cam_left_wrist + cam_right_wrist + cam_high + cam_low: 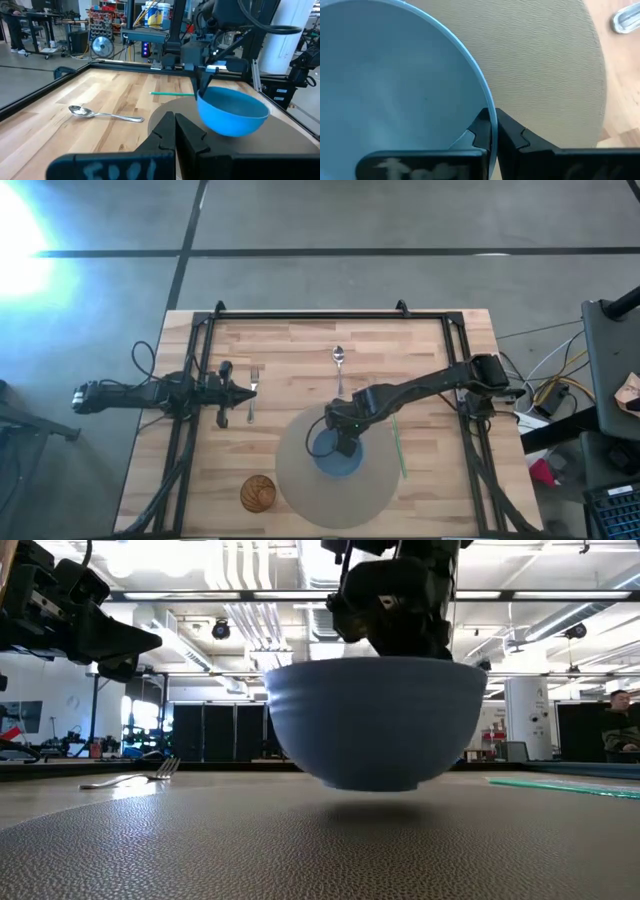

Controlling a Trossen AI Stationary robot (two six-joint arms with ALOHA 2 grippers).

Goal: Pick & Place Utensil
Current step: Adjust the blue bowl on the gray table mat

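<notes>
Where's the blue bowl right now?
The blue bowl hangs just above the round grey mat near the table's front middle, its rim pinched by the right gripper; the spoon lies behind it, the fork off to the left.

The right arm reaches in from the surface's right edge toward its middle, its end effector (343,442) clamped on a rim. The left end effector (245,391) rests closed near the left edge.
</notes>
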